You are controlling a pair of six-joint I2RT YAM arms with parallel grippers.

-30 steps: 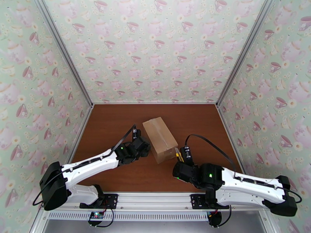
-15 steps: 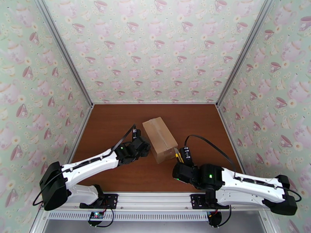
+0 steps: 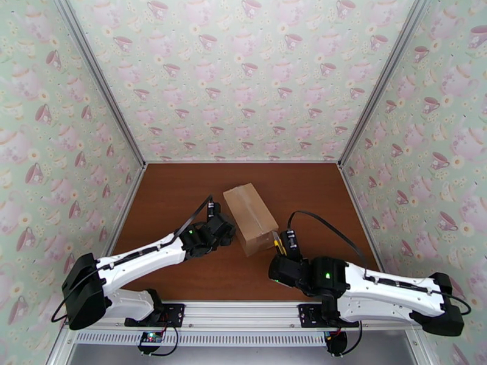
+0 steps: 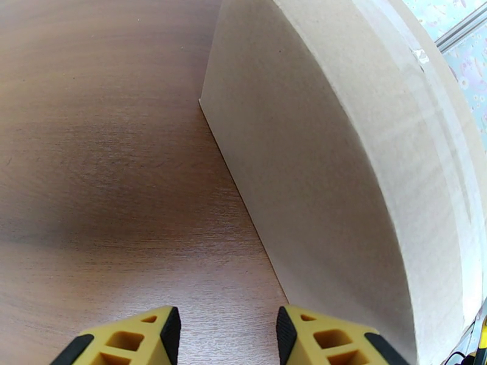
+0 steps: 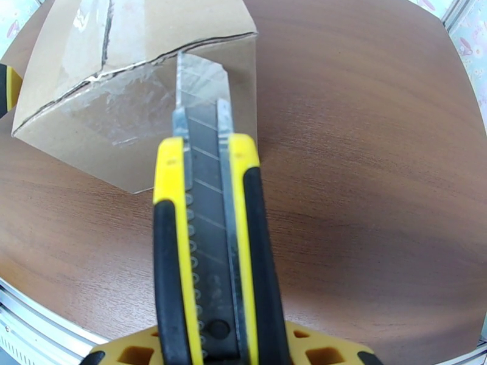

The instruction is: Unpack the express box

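The express box (image 3: 251, 218) lies near the middle of the top view on the brown table (image 3: 176, 190), flaps closed, the clear tape (image 5: 91, 31) over its seam looking whole; so I judge the unpacking has hardly begun; the right gripper (image 5: 225, 351) is closed around a yellow utility knife (image 5: 207, 238), blade pointing at the box's near upper edge; whether it touches, I cannot tell; the left gripper (image 4: 228, 336) stands open and empty just beside the box's long side; cutting, opening and emptying remain.
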